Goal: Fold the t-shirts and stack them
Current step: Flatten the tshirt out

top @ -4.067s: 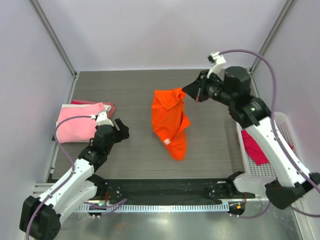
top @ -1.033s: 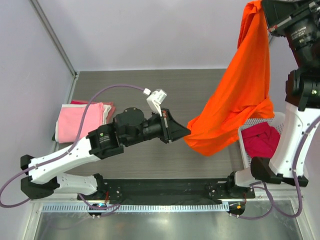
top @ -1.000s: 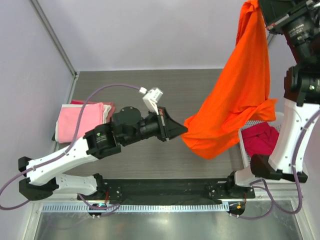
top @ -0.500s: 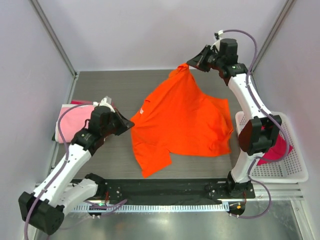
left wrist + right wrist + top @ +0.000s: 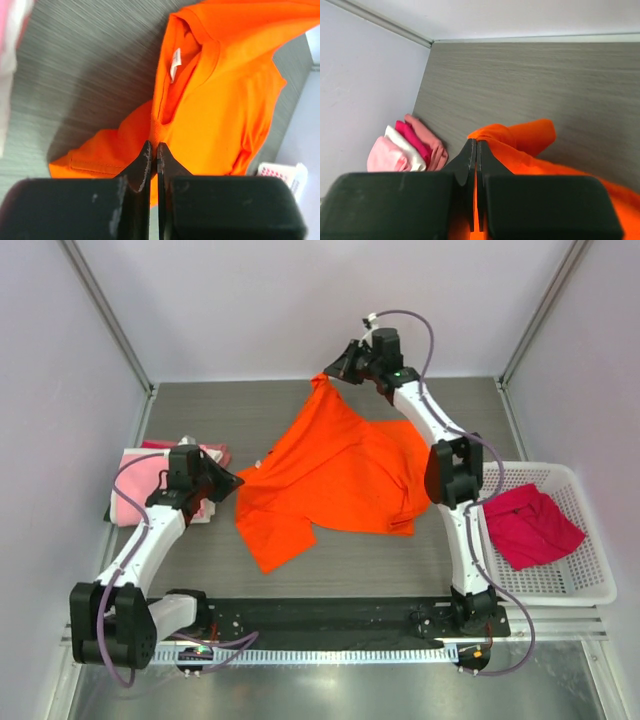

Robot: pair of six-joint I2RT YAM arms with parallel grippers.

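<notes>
— Where is the orange t-shirt (image 5: pixel 340 475)?
— Spread out on the table (image 5: pixel 250 410), lying between the two sets of jaws. One corner runs up to the right jaws at the far side, and the opposite edge reaches the left jaws.
— What are the right jaws doing?
— They are pressed together on a bunched corner of the orange cloth. In the right wrist view the fabric humps up right at their tips, and the rest of the shirt trails back beneath them.
— And the left jaws?
— Closed as well, with only a thin dark slit between them and their tips on the shirt's edge near the neck. The collar (image 5: pixel 182 50) with its white label (image 5: pixel 174 64) lies just beyond the tips, and a sleeve (image 5: pixel 95 155) lies off to one side of them.
— Is the cloth really pinched there?
— It looks so. In the top view the shirt's edge draws to a point at those tips.
— The other tees?
— A folded stack (image 5: pixel 128 490), light pink on top, sits just behind the left jaws, under the left arm (image 5: pixel 150 540). A magenta t-shirt (image 5: pixel 535 525) lies crumpled in the white basket (image 5: pixel 520 580), well apart from both sets of jaws.
</notes>
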